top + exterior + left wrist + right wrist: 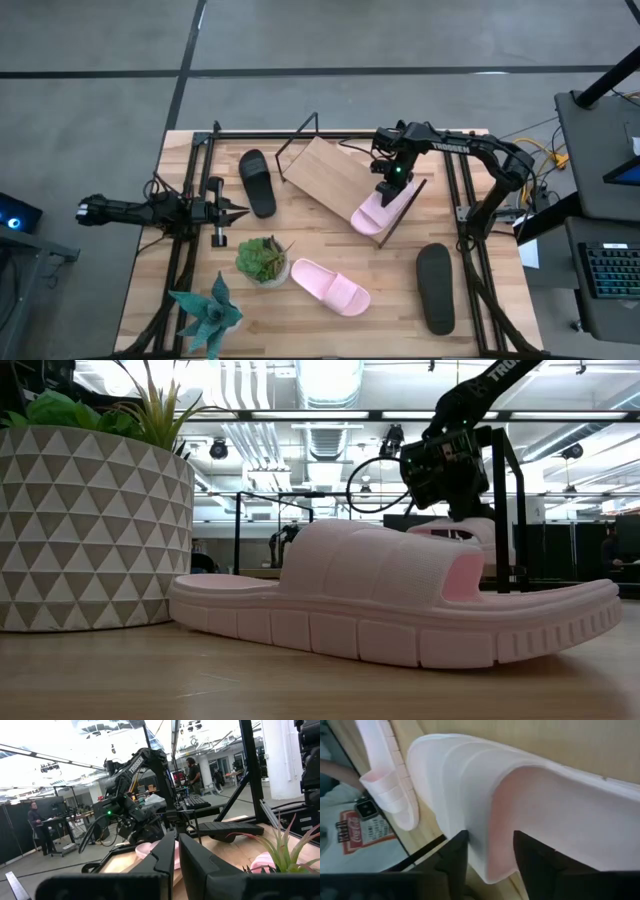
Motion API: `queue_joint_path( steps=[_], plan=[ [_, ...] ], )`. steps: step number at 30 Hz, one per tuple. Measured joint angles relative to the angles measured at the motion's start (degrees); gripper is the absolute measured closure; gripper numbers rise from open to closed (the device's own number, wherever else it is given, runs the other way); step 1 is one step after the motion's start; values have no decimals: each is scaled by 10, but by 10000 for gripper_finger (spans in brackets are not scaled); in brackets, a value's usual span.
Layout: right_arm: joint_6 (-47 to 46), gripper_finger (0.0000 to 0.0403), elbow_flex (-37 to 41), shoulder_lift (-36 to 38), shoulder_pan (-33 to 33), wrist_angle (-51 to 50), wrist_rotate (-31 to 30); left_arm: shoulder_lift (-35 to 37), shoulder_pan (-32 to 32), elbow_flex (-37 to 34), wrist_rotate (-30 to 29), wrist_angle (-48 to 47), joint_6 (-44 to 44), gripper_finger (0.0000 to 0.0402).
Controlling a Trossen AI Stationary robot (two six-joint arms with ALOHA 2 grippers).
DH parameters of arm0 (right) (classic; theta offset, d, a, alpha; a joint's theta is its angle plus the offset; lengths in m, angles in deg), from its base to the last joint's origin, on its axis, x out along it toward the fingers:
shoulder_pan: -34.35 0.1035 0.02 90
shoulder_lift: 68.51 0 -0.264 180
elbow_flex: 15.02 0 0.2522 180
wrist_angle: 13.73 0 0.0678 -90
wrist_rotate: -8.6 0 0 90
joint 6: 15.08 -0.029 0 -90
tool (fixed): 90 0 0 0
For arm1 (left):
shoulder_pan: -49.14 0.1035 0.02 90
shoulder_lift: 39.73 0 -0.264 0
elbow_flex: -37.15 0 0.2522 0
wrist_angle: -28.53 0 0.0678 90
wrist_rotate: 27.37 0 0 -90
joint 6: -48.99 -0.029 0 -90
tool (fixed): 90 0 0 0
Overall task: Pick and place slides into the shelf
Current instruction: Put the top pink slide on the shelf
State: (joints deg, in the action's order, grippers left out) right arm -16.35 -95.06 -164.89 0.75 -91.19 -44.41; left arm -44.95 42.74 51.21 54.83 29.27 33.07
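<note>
The shelf (330, 175) is a slanted light-wood board on a black wire frame at the table's middle. One pale pink slide (375, 212) is at the board's lower right end, and my right gripper (388, 188) is opening on it from above. A second pink slide (330, 285) lies sole-down on the table near the front and fills the low view (400, 600). One black slide (257, 182) lies left of the shelf, the other (436, 287) at the right front. My left gripper (240, 211) waits shut at the table's left. My right gripper is letting go of the pink slide's wide strap (487, 845), at the strap's open edge. One finger (455, 857) is on the outside of the strap and the other finger (535, 862) is inside under it. The fingers point down. The slide lies over the board's (545, 740) low end; whether its sole rests there I cannot tell.
A potted succulent in a triangle-patterned pot (263, 260) stands beside the front pink slide, and a spiky blue-green plant (205, 310) stands at the near left corner. Black frame rails run along the table's left and right sides. People stand in the room beyond the table.
</note>
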Motion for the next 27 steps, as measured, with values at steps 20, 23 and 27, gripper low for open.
queue_joint_path(
  steps=[20,23,27],
  plan=[
    [14,188,-57,13,0,-75,-28,0,0,0,0,0,0,391],
    [13,188,-82,13,0,-90,-36,0,0,0,0,0,0,391],
    [-4,188,-124,13,0,-105,-118,0,0,0,0,0,0,391]
  ],
)
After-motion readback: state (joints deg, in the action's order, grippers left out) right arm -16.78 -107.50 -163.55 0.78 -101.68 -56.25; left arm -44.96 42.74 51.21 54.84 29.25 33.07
